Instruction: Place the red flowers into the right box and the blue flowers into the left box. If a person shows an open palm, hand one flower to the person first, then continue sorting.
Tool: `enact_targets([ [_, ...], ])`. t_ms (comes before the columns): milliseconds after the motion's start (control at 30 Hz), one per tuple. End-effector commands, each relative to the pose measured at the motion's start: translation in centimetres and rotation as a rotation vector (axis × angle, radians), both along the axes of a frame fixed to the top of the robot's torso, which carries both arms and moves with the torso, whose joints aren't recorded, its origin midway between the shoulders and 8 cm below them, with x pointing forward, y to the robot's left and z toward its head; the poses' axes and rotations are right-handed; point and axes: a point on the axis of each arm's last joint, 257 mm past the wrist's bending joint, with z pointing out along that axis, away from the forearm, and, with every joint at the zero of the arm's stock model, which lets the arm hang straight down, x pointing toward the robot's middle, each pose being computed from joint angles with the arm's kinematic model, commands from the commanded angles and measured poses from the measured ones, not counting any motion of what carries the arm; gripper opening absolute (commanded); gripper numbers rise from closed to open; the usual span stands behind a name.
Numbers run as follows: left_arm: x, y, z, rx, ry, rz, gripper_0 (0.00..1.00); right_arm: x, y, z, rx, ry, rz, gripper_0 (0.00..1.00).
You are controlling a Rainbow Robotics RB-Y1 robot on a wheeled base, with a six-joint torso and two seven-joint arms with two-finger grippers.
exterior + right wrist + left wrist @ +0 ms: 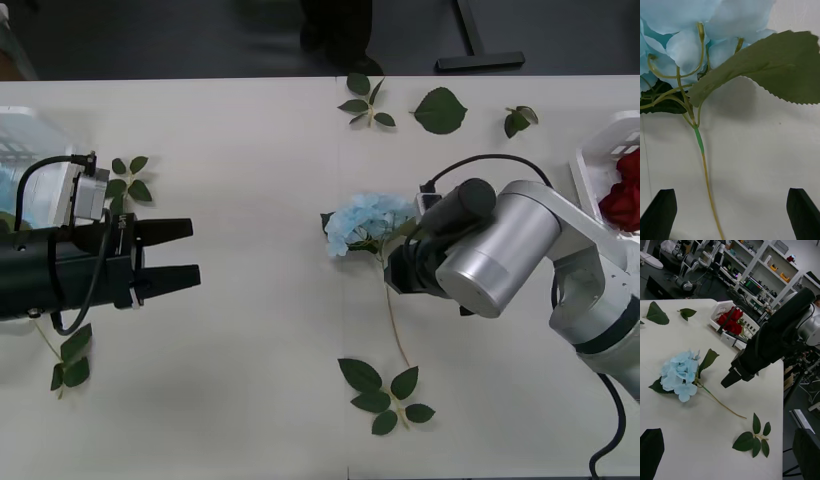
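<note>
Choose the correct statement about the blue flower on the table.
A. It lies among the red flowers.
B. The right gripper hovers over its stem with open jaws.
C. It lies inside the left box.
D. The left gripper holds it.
B: the right gripper hangs open over the stem of the blue flower, which lies on the table.

Setting: robotics laboratory or workshop, indoor. Evidence: white open shelving units [763,262] along the back wall, stocked with small bins, boxes and what appears to be electronic equipment, though too distant to identify. Further robot arms or machine parts [687,275] stand on the dark floor [662,285] beside the shelves. White work table [260,300] strewn with artificial leaf sprigs [385,395]. A black stand base [480,50] rests on the dark grey floor beyond the table's far edge.
</note>
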Motion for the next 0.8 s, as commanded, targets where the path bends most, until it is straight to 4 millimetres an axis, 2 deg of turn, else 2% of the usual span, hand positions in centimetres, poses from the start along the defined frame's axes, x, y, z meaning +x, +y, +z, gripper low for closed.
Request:
enact_targets([
  [33, -0.3, -0.4, 0.0, -0.034, 0.001, 0.008, 1.00, 2.6, 3.5, 0.3, -0.011, -0.057, 0.030, 0.86],
  [233, -0.5, -0.7, -0.2, -0.050, 0.008, 0.006, 1.00, 4.8, 5.0, -0.8, 0.016, -0.083, 0.035, 0.86],
  [600, -0.4, -0.8, -0.4, -0.050, 0.009, 0.009, 1.00, 5.0, 6.0, -1.2, -0.036, -0.104, 0.072, 0.85],
  [800, -0.4, -0.7, -0.5, -0.050, 0.011, 0.011, 1.00, 5.8, 6.6, -1.8, -0.053, -0.119, 0.085, 0.86],
])
